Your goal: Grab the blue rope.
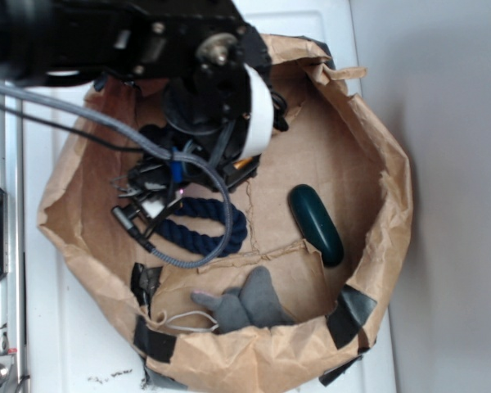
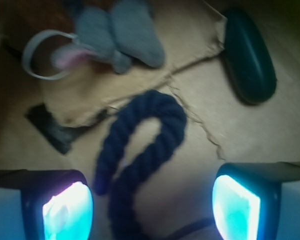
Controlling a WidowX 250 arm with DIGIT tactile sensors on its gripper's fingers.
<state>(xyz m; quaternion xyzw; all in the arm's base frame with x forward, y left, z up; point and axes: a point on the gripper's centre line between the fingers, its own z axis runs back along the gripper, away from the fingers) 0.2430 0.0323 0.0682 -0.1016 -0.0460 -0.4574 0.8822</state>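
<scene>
Jaws [image 2: 152, 207] spread wide, empty; blue rope [image 2: 140, 155] between: thick, navy, twisted, looped.

Rope [image 2: 140, 150] lies between jaws, inside paper tray [image 1: 376, 155]

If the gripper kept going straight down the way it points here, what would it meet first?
Most likely the blue rope: in the wrist view its loop lies between the open gripper fingers, on the cardboard floor. Depth is unclear, but nothing shows in between.
</scene>
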